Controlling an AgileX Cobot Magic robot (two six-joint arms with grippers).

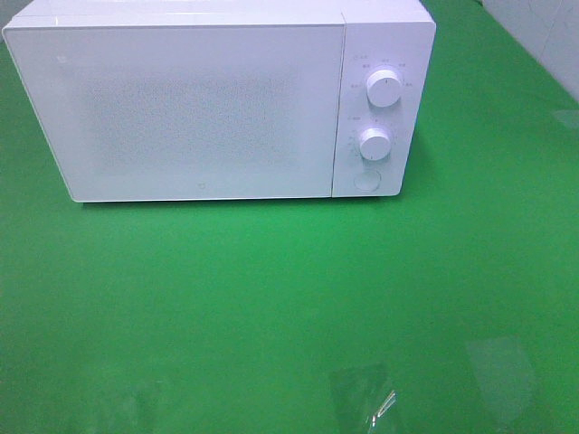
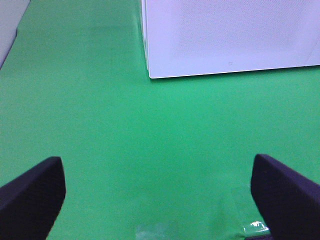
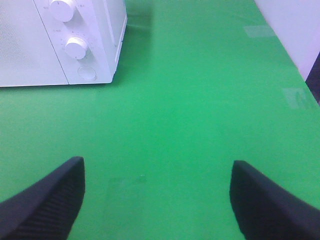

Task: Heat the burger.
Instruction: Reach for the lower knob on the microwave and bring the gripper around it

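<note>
Green mat [image 1: 271, 289] is covering the whole work surface and is taking soft, even light. White microwave [image 1: 190, 108] is sitting at the back, door shut. Pale wall [image 1: 543, 36] is running along the right edge. Clear tape patches [image 1: 496, 372] are glinting near the front.

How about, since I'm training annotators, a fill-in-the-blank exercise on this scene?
1. The white box-shaped microwave stands on a ___ tabletop.
2. Its speckled front door is ___.
3. Its control panel carries ___ round white knobs.
4. The black left pincer and black right pincer both stand ___.
Missing words: green; closed; two; open.
</note>
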